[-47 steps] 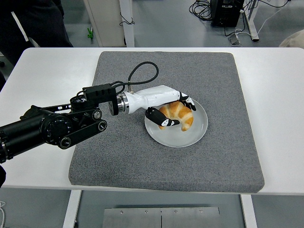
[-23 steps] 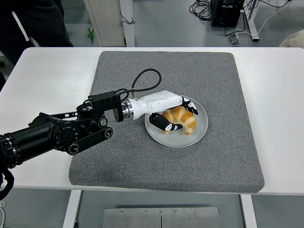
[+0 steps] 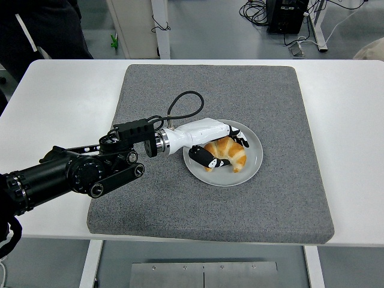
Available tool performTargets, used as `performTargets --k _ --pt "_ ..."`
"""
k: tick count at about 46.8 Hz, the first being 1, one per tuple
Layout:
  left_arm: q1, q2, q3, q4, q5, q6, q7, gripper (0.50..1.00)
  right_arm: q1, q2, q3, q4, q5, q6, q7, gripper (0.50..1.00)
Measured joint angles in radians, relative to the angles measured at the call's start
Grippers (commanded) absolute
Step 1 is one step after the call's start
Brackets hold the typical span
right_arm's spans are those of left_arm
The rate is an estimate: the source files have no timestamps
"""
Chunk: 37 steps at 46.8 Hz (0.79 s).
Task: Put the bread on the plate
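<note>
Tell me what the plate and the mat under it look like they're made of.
Plate: probably glazed ceramic, maybe plastic; smooth, white, slightly shiny rim. Mat: looks like dense foam or felt; matte speckled grey, thick soft-looking edges. Left hand grips the bread on it.

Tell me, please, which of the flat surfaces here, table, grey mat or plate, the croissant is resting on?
The white plate: the croissant lies on it, gripped by the left hand. The plate sits on the grey mat.

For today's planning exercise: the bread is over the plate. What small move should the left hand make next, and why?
Probably open the fingers: the left hand is closed on the bread, which seems to rest on the plate.
</note>
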Motion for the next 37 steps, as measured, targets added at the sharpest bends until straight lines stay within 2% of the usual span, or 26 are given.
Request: performTargets --k 3,7,11,17,27,37 --pt "0.000 0.000 -0.001 0.000 -0.001 0.000 0.000 0.776 0.000 0.000 0.000 0.000 0.000 0.000 0.000 1.000" --pt "0.000 0.000 -0.001 0.000 -0.002 -0.001 -0.001 0.889 0.000 0.000 0.000 0.000 0.000 0.000 0.000 1.000" --pt "0.000 0.001 -0.001 0.000 -0.005 -0.005 -0.003 0.952 0.000 0.000 0.000 0.000 0.000 -0.001 0.000 1.000" --pt "-0.002 0.002 -0.002 -0.002 -0.014 -0.041 -0.006 0.960 0.000 0.000 0.000 0.000 0.000 -0.001 0.000 1.000" --pt "-0.021 0.011 -0.016 -0.011 -0.074 -0.162 -0.014 0.963 0.000 0.000 0.000 0.000 0.000 0.000 0.000 1.000" --pt "-0.083 0.038 -0.017 -0.012 -0.301 -0.173 -0.017 0.966 0.000 0.000 0.000 0.001 0.000 0.000 0.000 1.000"
